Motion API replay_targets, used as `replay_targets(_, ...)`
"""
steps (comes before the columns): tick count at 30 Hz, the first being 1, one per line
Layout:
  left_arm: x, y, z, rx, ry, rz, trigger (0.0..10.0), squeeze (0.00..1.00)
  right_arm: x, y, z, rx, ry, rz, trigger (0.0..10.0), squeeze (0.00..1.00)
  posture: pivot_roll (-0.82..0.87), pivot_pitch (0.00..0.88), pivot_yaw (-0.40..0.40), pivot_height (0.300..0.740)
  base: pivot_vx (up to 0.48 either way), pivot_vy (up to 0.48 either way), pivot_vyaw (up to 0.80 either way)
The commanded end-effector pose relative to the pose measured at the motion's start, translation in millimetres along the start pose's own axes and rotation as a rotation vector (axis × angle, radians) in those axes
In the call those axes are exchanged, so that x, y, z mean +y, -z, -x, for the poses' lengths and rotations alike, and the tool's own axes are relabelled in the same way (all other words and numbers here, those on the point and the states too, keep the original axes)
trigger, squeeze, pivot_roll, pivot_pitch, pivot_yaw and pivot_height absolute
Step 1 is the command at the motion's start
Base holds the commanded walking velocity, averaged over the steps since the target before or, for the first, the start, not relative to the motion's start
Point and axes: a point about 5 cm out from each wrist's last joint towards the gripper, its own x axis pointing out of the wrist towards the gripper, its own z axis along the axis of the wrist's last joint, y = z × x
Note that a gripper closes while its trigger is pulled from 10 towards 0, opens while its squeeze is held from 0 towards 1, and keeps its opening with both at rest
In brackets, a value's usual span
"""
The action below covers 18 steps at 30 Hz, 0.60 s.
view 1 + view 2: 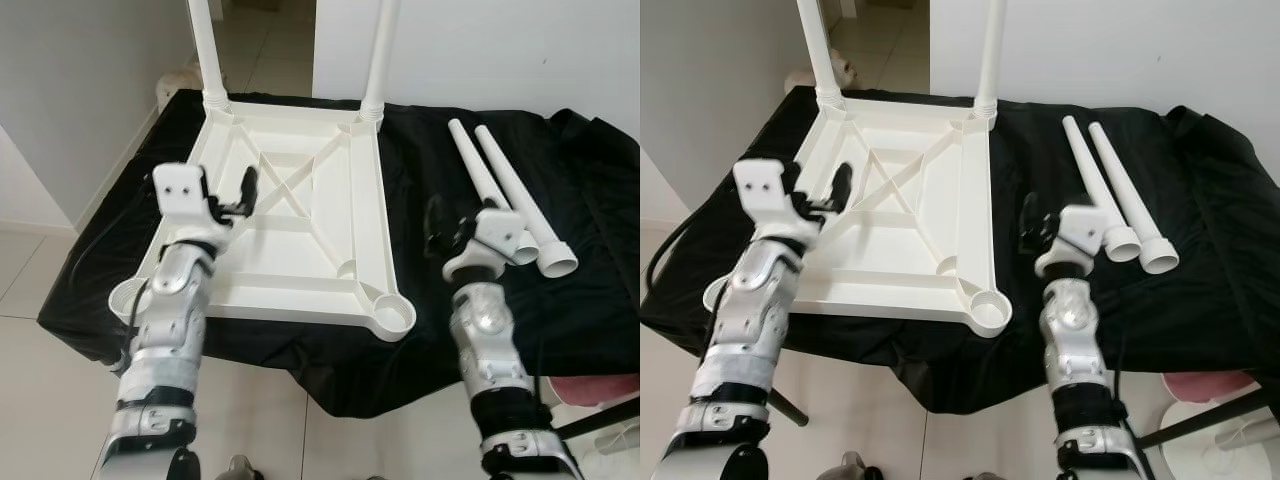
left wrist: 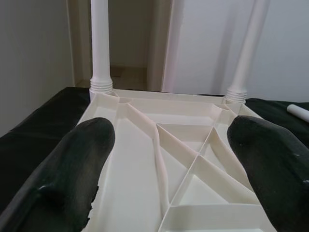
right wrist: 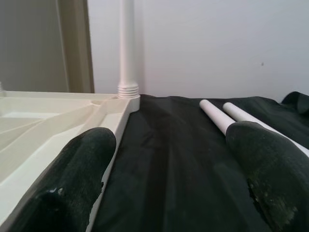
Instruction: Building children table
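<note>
- The upturned white tabletop [image 1: 290, 220] lies on the black cloth [image 1: 420, 330] with two legs [image 1: 382, 55] already fitted at its far corners.
- Two loose legs [image 1: 510, 195] lie to its right.
- The left gripper [image 1: 232, 200] hovers spread and empty over the tabletop's left side.
- The right gripper [image 1: 448, 235], also spread and empty, probably needs to reach right for a loose leg next, for the near socket [image 1: 395, 315].

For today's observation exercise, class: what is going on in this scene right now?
A humanoid robot is assembling a white children's table. The tabletop lies upside down on a black cloth, two legs already standing in its far corners. Two loose legs lie to its right. The left gripper hovers open over the tabletop; the right gripper is open beside the loose legs.
</note>
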Motion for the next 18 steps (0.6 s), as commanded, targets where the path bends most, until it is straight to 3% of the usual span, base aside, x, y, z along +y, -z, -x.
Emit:
replay_targets(1,0.4,-3,1.3,-0.018,0.003,-0.025,10.0,0.00,1.0,-5,0.4,-0.031,-0.003,-0.013,10.0,0.00,-0.01,0.023,-0.022,0.740,0.000,0.000,0.00)
replay_targets(6,6.4,0,7.6,-0.011,-0.027,-0.044,10.0,0.00,7.7,-3,4.8,-0.031,-0.035,-0.021,10.0,0.00,-0.01,0.032,-0.019,0.740,0.000,0.000,0.00)
replay_targets(13,-1.3,7,16.0,0.016,0.027,-0.006,10.0,0.00,15.4,-4,9.2,-0.030,-0.073,-0.028,10.0,0.00,-0.01,0.040,-0.020,0.740,0.000,0.000,0.00)
replay_targets(18,-4.3,11,20.7,0.044,0.038,-0.054,10.0,0.00,17.0,-2,11.2,-0.019,-0.082,-0.022,10.0,0.00,-0.01,0.050,-0.023,0.740,0.000,0.000,0.00)
